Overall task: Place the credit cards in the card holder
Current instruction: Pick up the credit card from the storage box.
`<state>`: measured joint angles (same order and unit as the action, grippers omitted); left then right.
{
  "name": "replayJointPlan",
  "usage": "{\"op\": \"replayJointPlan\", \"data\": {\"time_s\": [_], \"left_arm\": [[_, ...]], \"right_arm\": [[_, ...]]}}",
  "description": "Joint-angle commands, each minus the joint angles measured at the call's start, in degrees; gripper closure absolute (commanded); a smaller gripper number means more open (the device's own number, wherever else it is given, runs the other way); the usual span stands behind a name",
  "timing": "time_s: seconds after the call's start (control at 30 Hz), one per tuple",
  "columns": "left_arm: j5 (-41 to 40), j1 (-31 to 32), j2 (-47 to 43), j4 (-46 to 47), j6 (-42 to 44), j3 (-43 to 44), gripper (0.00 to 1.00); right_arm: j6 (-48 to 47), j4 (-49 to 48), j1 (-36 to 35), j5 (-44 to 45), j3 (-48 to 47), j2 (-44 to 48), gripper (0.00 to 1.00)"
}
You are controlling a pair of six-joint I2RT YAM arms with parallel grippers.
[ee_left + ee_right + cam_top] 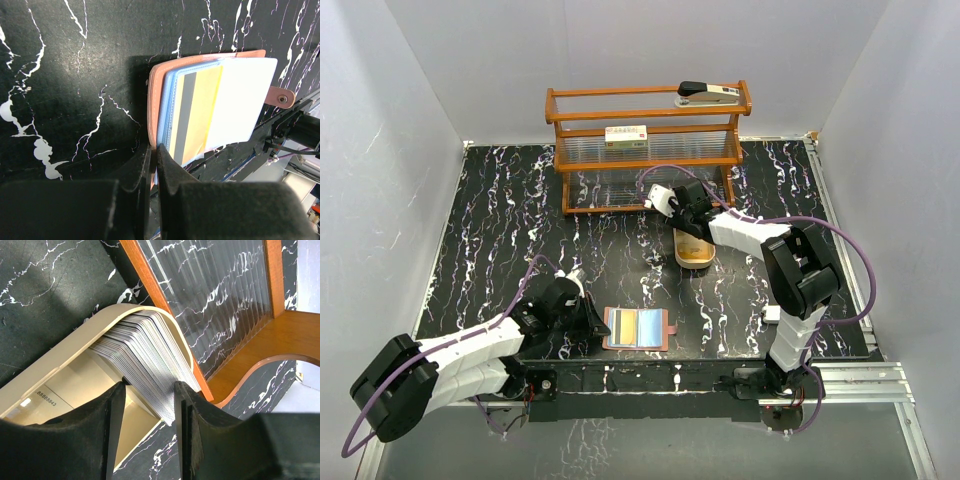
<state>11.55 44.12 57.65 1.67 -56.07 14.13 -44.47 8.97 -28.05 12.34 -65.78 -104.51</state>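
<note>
Straddling the fan of credit cards (145, 350) in the tray (60, 357), the half-wide right gripper (149, 392) risks pinching several; left gripper (154, 152) clamps the card holder (152, 100) at the worktop (500, 220) near edge

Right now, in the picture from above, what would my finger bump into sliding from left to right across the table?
left gripper → card holder → oval plastic tray → right arm's elbow
</note>
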Motion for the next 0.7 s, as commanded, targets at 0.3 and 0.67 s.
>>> {"op": "replayJointPlan", "data": {"time_s": [0.3,0.67], "left_arm": [[-0.38,0.37,0.21,-1.33,0.79,0.54,1.00],[-0.57,0.34,-0.70,-1.67,0.83,0.46,1.00]], "right_arm": [[-0.18,-4.93,0.91,2.80,-2.68,4.12,0.61],[-0.09,-4.03,0.98,2.71,-3.13,4.13,0.64]]}}
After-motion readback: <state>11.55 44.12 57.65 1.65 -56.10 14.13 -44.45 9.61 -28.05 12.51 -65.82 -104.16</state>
